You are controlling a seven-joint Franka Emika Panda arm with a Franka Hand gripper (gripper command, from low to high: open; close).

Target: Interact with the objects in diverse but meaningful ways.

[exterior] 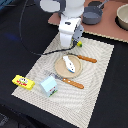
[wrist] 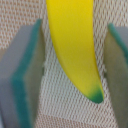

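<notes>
In the wrist view, the yellow banana (wrist: 75, 50) with a green tip lies on the woven placemat (wrist: 60, 107) between my two fingers. My gripper (wrist: 70, 65) is open, with a small gap between each grey-green pad (wrist: 22, 75) and the banana. In the exterior view, my gripper (exterior: 74, 44) is low over the far part of the placemat (exterior: 95, 85), and only the banana's end (exterior: 79, 44) shows beside it. A small white object (exterior: 69, 64) lies on a round wooden plate (exterior: 59, 70). The milk carton (exterior: 49, 86) and the yellow packet (exterior: 23, 82) are toward the exterior view's left.
Two wooden-handled utensils (exterior: 86, 58) (exterior: 73, 83) lie beside the plate. The dark grey pot (exterior: 92, 15) and a beige bowl (exterior: 122, 17) stand on a brown board (exterior: 112, 31) behind the placemat. A black cable (exterior: 27, 40) runs across the dark table.
</notes>
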